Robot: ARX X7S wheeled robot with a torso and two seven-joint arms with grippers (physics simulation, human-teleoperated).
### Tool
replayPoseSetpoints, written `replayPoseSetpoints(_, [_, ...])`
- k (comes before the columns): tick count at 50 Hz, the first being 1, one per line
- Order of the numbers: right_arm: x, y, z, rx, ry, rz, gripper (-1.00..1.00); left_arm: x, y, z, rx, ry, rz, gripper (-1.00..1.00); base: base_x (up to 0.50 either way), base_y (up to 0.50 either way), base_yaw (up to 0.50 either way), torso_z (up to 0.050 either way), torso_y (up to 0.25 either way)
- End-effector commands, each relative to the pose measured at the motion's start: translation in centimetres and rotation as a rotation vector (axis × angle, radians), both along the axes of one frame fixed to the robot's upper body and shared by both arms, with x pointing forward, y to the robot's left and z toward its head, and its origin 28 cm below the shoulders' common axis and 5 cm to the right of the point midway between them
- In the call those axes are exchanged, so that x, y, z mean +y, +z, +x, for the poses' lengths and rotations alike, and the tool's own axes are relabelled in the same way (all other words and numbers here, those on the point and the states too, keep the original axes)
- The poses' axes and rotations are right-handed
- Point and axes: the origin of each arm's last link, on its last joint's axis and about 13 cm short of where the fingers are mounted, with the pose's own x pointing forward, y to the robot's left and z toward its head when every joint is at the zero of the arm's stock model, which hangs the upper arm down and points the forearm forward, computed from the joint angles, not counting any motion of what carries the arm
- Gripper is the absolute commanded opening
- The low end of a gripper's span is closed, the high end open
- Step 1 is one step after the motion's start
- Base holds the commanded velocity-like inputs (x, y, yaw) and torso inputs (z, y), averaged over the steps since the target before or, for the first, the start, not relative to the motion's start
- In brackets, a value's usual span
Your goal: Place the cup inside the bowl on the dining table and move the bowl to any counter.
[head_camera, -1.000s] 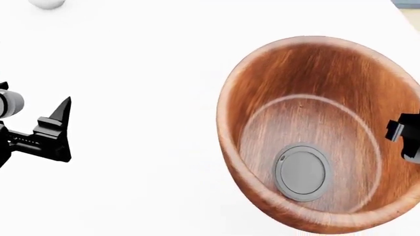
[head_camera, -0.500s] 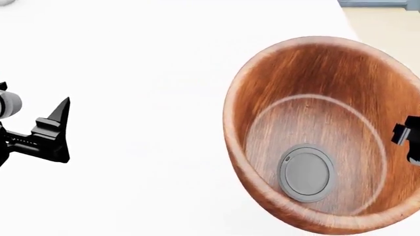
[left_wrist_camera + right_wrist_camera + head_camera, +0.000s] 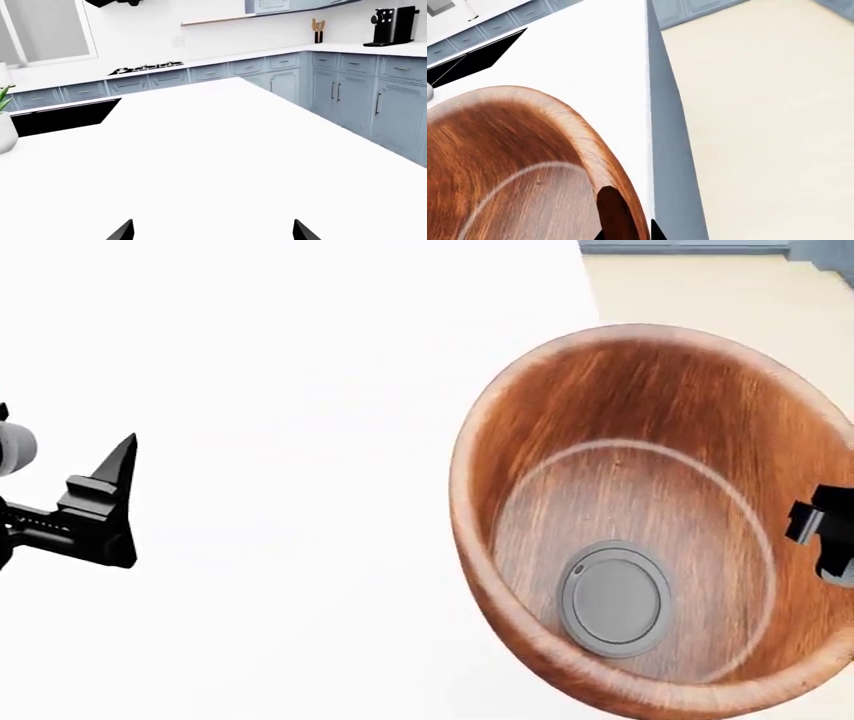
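The reddish-brown wooden bowl (image 3: 641, 470) fills the right of the head view, close to the right edge of the white dining table (image 3: 294, 390). The cup stands inside it, showing only its round dark-grey lid (image 3: 615, 597) on the bowl's floor. My right gripper (image 3: 827, 535) is shut on the bowl's right rim (image 3: 617, 200), one finger inside the wall and one outside. My left gripper (image 3: 100, 505) hovers open over the table's left part, and nothing lies between its fingertips (image 3: 123, 232). White counters (image 3: 347, 50) on blue-grey cabinets line the walls.
Beige floor (image 3: 721, 290) lies beyond the table's edge (image 3: 650, 125). On the counters stand a black coffee machine (image 3: 390, 25) and a cooktop (image 3: 147, 67). A potted plant (image 3: 5, 125) sits at one side of the table, next to a black opening (image 3: 67, 117).
The table has slid left in the head view, so its right edge and the floor now show at top right. A white object at top left has left the view. The bowl stays in the right gripper.
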Motion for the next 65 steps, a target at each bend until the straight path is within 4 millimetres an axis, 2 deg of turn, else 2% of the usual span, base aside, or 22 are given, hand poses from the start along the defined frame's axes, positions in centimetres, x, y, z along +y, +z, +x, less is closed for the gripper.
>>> replayPoseSetpoints(1, [0.1,0.2,0.3,-0.03,0.018,0.021,-1.0,-0.1,-0.1,0.1,0.003,-0.001,-0.005,1.0,0.0,-0.5,0.0,0.0,0.0])
replayPoseSetpoints(36, [0.0,-1.0,0.2,-0.034,0.013,0.05,-1.0,-0.1,-0.3,0.1,0.001,-0.004,-0.001,1.0,0.0,-0.5,0.0,0.0,0.001])
replayPoseSetpoints(40, [0.1,-1.1,0.3,-0.027,0.02,0.051,-1.0,-0.3,-0.9,0.1,0.011,-0.003,-0.007,1.0,0.0,-0.5,0.0,0.0,0.0])
replayPoseSetpoints(55, [0.2,-1.4,0.6,-0.039,0.014,0.046,-1.0,-0.2,-0.6,0.2,0.006,-0.005,-0.006,1.0,0.0,-0.5,0.0,0.001,0.001])
replayPoseSetpoints(65, [0.1,-1.6,0.8,-0.052,-0.007,0.025,-1.0,-0.3,-0.5,0.2,0.006,-0.006,-0.005,1.0,0.0,-0.06,0.0,0.0,0.001])
